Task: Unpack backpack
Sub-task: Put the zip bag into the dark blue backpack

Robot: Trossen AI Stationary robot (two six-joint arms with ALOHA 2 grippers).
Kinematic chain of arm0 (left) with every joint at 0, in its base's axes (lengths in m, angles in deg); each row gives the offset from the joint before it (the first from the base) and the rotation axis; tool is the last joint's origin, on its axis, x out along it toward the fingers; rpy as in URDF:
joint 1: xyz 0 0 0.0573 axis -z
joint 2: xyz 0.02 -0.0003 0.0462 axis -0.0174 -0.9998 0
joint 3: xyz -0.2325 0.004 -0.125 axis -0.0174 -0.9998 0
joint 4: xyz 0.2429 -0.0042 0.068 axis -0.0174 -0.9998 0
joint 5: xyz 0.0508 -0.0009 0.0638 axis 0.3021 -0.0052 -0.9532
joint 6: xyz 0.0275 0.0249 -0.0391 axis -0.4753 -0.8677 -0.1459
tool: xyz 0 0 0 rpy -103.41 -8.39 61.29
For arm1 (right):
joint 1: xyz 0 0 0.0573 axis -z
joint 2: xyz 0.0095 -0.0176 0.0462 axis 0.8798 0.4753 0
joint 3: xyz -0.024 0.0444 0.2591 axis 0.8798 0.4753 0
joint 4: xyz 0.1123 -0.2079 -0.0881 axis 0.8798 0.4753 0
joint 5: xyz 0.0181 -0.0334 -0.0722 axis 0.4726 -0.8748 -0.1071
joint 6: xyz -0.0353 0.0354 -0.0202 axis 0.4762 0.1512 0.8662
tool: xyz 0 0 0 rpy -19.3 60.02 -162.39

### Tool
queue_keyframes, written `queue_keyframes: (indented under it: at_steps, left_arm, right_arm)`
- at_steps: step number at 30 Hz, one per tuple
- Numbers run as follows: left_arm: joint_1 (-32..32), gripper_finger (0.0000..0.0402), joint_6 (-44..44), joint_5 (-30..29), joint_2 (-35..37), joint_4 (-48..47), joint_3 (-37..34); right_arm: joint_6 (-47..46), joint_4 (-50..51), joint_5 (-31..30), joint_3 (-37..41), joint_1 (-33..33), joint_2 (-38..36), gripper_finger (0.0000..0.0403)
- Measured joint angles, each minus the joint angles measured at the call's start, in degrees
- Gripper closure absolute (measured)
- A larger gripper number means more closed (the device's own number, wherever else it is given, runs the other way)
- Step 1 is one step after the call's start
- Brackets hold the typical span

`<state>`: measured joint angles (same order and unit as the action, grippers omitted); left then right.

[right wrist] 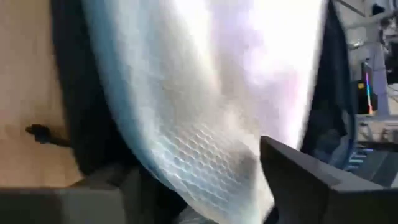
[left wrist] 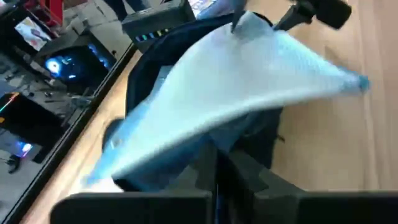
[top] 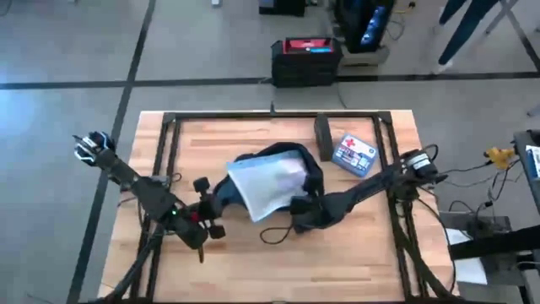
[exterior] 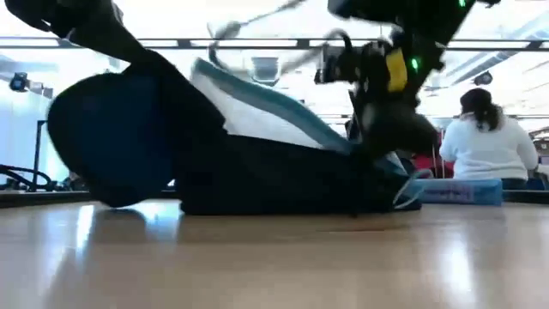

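The dark navy backpack (top: 314, 173) lies on its side in the middle of the table, a rounded mass in the low view (exterior: 111, 137). A clear plastic pouch (top: 270, 181) sticks out of its mouth and slants upward (exterior: 257, 107). My left gripper (top: 221, 201) is shut on the bag's left end. My right gripper (top: 299, 209) is at the bag's near rim. Its fingers stand open (right wrist: 199, 186), with the pouch (right wrist: 217, 81) running between them. My left gripper pinches the bag's dark fabric at its left end (left wrist: 208, 140), coming level from the table's left. The fingers (left wrist: 214, 177) hide the exact spot. The pouch is raised and tilted, its far end still in the bag's mouth (left wrist: 143, 81). My right gripper's fingers flank the pouch at the bag's mouth; I cannot tell whether they touch it.
A small blue-white box (top: 354, 154) lies flat to the right of the bag, and a dark block (top: 322, 137) stands just behind the bag. A strap loop (top: 274, 235) trails toward the near edge. A person (exterior: 489, 142) sits beyond the table. Bare wood shows near and left.
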<state>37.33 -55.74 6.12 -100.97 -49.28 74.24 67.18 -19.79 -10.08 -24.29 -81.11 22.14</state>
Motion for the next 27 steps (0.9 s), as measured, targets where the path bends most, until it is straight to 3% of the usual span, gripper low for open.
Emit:
queue_keyframes:
  at_steps: [7,13,18,22,25,27]
  left_arm:
    - [0.11,0.0402,1.39,0.46,-2.19,0.08,0.00]
    - [0.14,0.0402,1.57,0.47,-2.54,1.17,0.05]
    - [1.37,0.0402,1.43,0.52,-2.54,1.11,1.07]
    - [3.06,0.0402,1.21,0.50,-2.30,0.72,1.90]
    - [4.24,0.0402,1.16,0.15,-2.15,0.84,2.37]
    - [4.72,0.0401,1.19,-0.10,-2.15,0.65,2.43]
  right_arm:
    - [1.41,-0.36,10.88,-2.52,-0.99,-5.86,0.0086]
    - [13.45,-16.37,10.01,-2.87,-1.47,-7.28,0.0102]
    - [25.95,-31.59,11.72,-2.72,3.53,-4.78,0.0177]
    - [27.76,-38.40,26.50,-2.69,9.88,-1.96,0.0282]
    - [27.55,-40.07,34.23,-2.69,14.25,1.80,0.0374]
    - [27.48,-40.94,37.98,-2.61,16.34,4.82,0.0390]
